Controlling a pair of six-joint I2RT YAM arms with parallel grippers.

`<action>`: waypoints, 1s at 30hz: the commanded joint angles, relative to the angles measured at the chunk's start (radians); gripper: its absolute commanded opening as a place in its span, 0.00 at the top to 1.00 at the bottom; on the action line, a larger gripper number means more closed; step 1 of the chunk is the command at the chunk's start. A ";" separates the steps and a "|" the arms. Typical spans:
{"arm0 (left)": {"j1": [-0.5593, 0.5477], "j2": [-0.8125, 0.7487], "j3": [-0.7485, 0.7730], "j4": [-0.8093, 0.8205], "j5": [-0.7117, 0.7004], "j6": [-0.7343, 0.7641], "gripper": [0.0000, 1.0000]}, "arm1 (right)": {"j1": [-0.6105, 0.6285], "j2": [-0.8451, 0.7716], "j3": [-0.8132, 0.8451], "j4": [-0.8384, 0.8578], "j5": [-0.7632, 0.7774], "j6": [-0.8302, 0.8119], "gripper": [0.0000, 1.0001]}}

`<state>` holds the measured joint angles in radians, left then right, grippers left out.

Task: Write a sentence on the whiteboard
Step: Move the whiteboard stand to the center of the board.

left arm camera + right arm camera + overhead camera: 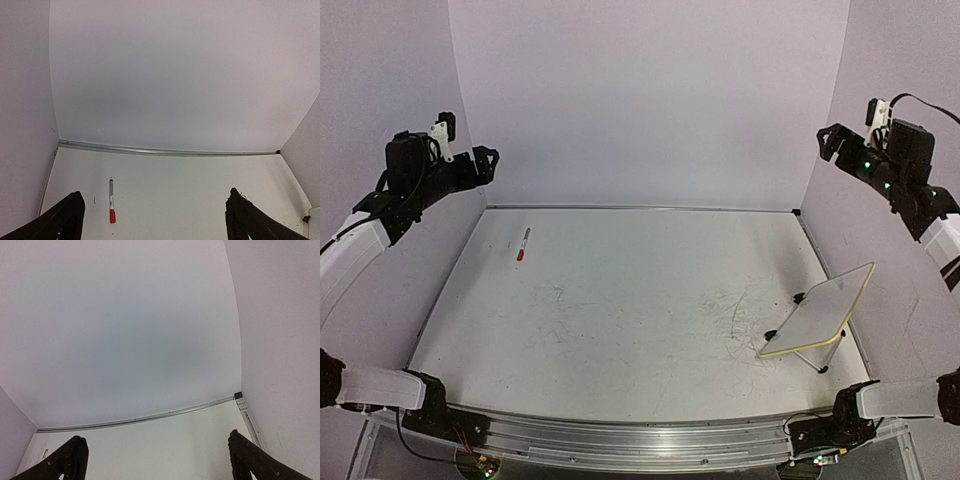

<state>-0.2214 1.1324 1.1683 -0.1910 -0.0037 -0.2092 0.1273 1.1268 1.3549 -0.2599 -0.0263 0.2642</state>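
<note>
The whiteboard (822, 310), small with a pale yellow rim and black feet, stands tilted at the right side of the table. Its face looks plain white from above; no sentence is written on it yet. A marker with a red cap (523, 244) lies at the far left of the tabletop, and it also shows in the left wrist view as the marker (111, 201). My left gripper (484, 160) hangs high above the left edge, open and empty (155, 200). My right gripper (831, 141) hangs high at the right, above and behind the whiteboard, open and empty (156, 440).
The large white tabletop (620, 300) bears faint old scribbles, densest just left of the whiteboard. A metal rail (640, 208) runs along its far edge under lilac walls. Both arm bases sit at the near edge.
</note>
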 commanded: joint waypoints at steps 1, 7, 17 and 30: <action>0.003 0.002 0.009 -0.006 0.074 0.011 0.01 | 0.017 0.049 0.043 -0.030 -0.059 0.001 0.02; 0.002 0.023 -0.007 -0.020 0.100 0.013 0.01 | 0.138 0.158 0.090 -0.115 -0.033 -0.052 0.02; 0.001 0.043 -0.042 -0.033 0.139 0.018 0.01 | 0.382 0.460 0.127 -0.388 0.232 -0.224 0.02; -0.001 0.041 -0.094 -0.050 0.177 0.041 0.01 | 0.368 0.591 -0.092 -0.543 0.313 -0.307 0.08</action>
<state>-0.2216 1.1814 1.0912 -0.2468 0.1375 -0.1828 0.5238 1.7070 1.3280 -0.7310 0.2536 -0.0210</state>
